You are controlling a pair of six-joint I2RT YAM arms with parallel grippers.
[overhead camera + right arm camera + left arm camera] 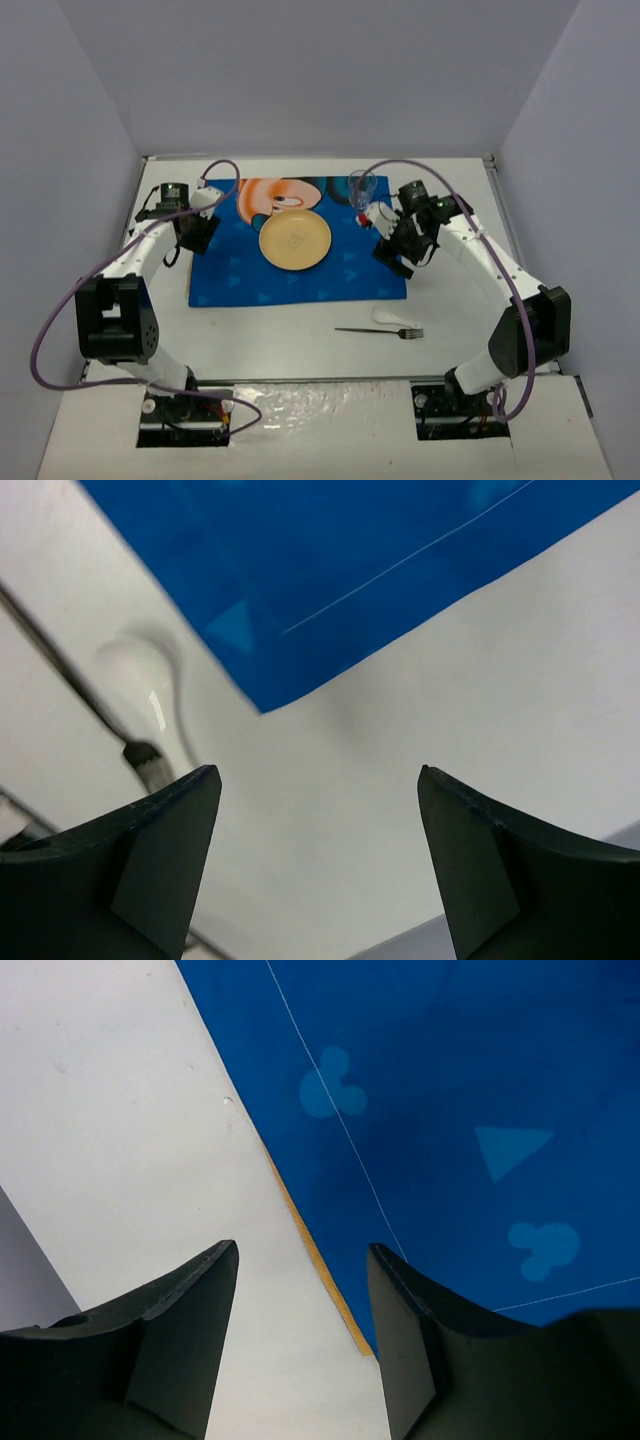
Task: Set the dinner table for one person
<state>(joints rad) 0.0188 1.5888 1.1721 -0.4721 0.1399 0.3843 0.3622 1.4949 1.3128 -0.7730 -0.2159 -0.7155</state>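
Note:
The white dinner table (250, 335) carries a blue cartoon-mouse placemat (300, 275). A yellow plate (294, 240) lies on the mat's middle. A clear glass (362, 187) stands at the mat's far right corner. A dark fork (380, 331) and a white spoon (393, 317) lie on the bare table near the mat's near right corner. My left gripper (196, 240) is open and empty over the mat's left edge (310, 1240). My right gripper (396, 256) is open and empty above the table (450, 680) by the mat's corner (330, 560). The spoon (140, 675) and fork tines (150, 760) show at its left.
Grey walls enclose the table on the left, far and right sides. Purple cables loop from both arms. The arm bases sit at the near edge.

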